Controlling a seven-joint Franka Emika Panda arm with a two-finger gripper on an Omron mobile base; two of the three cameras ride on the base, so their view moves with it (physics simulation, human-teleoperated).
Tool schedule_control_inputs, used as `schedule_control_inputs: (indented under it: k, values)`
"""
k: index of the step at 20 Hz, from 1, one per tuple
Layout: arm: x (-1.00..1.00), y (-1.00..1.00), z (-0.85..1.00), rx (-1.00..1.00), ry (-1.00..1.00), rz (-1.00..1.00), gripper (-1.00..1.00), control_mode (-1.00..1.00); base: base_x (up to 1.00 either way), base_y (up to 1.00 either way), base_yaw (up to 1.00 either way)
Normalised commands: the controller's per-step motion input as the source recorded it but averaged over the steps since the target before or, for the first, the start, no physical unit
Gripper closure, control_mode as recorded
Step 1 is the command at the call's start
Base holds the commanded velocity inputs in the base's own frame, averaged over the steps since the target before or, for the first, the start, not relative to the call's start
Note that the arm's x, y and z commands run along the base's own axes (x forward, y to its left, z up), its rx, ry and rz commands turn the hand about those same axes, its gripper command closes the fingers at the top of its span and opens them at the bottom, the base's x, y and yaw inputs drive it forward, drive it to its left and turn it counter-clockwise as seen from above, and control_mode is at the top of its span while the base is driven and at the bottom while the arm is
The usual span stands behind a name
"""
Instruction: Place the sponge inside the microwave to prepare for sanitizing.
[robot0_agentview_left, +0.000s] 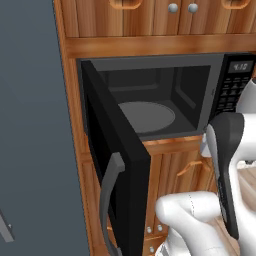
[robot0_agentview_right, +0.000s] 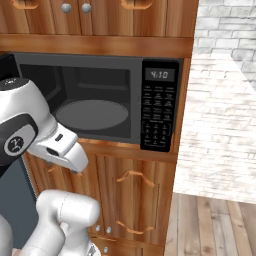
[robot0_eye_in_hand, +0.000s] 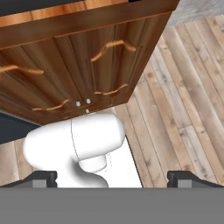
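Black built-in microwave (robot0_agentview_left: 150, 95) sat in wooden cabinetry, w/ its door (robot0_agentview_left: 112, 160) swung out to the left & round grey turntable (robot0_agentview_left: 146, 116) on cavity floor. Keypad panel (robot0_agentview_right: 159, 111) was right of cavity. Knobbed upper cabinets (robot0_agentview_right: 75, 15) above, lower cabinet doors (robot0_agentview_right: 132, 200) below. Tall grey fridge (robot0_agentview_left: 30, 125) stood left of microwave; plank floor (robot0_agentview_right: 215, 225) lay lower right.

Wooden cabinets (robot0_agentview_right: 131, 200), plank floor (robot0_eye_in_hand: 183, 109), probably fridge (robot0_agentview_left: 30, 125)

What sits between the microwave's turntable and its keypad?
Just the bare grey cavity floor and side wall; right base view shows the turntable, then the keypad.
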Motion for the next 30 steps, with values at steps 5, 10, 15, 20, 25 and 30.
schedule_control_inputs:
  k: [5, 10, 15, 20, 25, 30]
  values:
    - [0.00, 0.00, 0.00, 0.00, 0.00, 0.00, -1.00, -1.00, 0.00, 0.00, 0.00]
    - [0.00, 0.00, 0.00, 0.00, 0.00, 0.00, -1.00, -1.00, 0.00, 0.00, 0.00]
    - [0.00, 0.00, 0.00, 0.00, 0.00, 0.00, -1.00, 1.00, -0.06, 0.00, 0.00]
    - [0.00, 0.00, 0.00, 0.00, 0.00, 0.00, -1.00, 1.00, -0.27, 0.00, 0.00]
    - [0.00, 0.00, 0.00, 0.00, 0.00, 0.00, -1.00, 1.00, -0.55, 0.00, 0.00]
    - [0.00, 0.00, 0.00, 0.00, 0.00, 0.00, -1.00, 1.00, -0.70, 0.00, 0.00]
